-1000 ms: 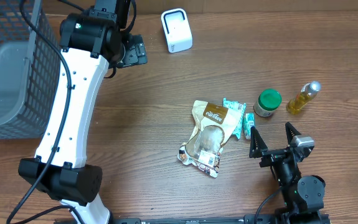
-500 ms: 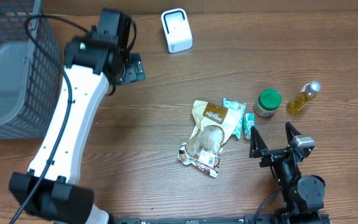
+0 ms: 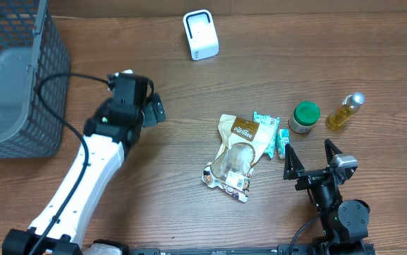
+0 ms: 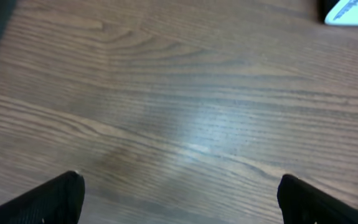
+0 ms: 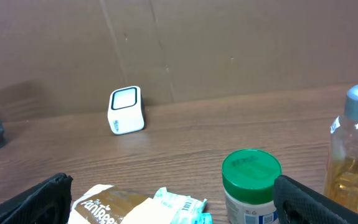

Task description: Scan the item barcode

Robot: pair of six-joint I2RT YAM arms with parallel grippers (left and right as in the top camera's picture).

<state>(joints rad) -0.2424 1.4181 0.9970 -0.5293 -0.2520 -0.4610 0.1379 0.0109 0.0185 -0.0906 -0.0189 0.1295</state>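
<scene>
Snack pouch (image 3: pixel 236 154) flat on table (image 3: pixel 168 177), touching teal packet (image 3: pixel 265 122), well apart from white scanner (image 3: pixel 201 34). Left gripper (image 4: pixel 179 190) spread wide above bare wood, empty. Right gripper (image 3: pixel 308 149) likewise, near green-lidded jar (image 3: pixel 304 117).

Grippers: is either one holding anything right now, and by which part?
Nothing is held. The left gripper and the right gripper are both open and empty.
</scene>
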